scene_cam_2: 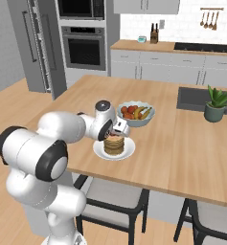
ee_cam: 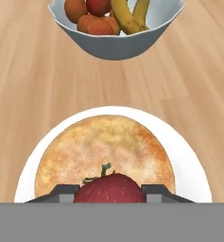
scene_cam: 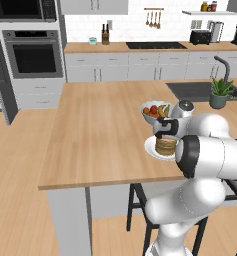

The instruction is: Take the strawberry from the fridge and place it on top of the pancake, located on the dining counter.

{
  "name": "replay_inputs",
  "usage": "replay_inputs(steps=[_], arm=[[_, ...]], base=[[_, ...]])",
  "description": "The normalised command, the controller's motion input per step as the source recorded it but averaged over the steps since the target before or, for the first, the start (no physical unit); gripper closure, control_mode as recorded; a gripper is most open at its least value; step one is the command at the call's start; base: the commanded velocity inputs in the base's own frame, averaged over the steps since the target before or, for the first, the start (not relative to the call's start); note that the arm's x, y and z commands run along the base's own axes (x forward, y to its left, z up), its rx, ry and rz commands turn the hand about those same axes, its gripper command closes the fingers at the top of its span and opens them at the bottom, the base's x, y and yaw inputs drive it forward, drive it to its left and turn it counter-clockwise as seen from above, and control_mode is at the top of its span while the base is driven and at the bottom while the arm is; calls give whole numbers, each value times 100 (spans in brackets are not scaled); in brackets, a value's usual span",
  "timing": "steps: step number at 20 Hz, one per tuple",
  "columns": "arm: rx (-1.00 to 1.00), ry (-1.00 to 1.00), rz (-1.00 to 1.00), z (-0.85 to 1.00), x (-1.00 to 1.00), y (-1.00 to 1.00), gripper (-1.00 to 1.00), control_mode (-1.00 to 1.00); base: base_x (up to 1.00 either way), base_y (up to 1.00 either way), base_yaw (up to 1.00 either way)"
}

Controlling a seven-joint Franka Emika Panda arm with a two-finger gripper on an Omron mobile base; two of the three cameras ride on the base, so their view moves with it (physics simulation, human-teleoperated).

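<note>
One strawberry point(ee_cam: 109, 188) is sitting between the two dark fingertips point(ee_cam: 61, 193), right above the pancake point(ee_cam: 104, 156).
The gripper point(ee_cam: 109, 194) is standing about half open, both pads pinching the berry's flanks, leafy cap facing outward. It is looking small, light, soft and easily bruised, so gentle pressure across its widest part seems wise. Red and glossy, it is hovering over the tan-brown stack on its white plate point(ee_cam: 193, 175), on the dining counter point(scene_cam: 100, 135) near the fruit bowl point(ee_cam: 116, 45).

tabletop point(ee_cam: 33, 71): light wood, matt, fine straight grain
plate point(ee_cam: 189, 163): smooth white ceramic look
pancake point(ee_cam: 104, 151): tan, mottled, spongy, matt
strawberry point(ee_cam: 109, 189): red, dimpled skin
bowl point(ee_cam: 118, 45), beyond the plate: smooth grey-white, slight sheen
</note>
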Motion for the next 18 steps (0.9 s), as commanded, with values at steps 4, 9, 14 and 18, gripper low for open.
replay_inputs(steps=[4, 9, 14, 18], arm=[[0, 0, 0, -11, 4, 0, 100, -100], [0, 0, 0, -8, 0, 3, -100, -100], [0, 0, 0, -3, 0, 3, -100, -100], [0, -1, 0, 4, -1, 0, -100, -100]], base=[[0, 0, 0], [0, 0, 0], [0, 0, 0], [0, 0, 0]])
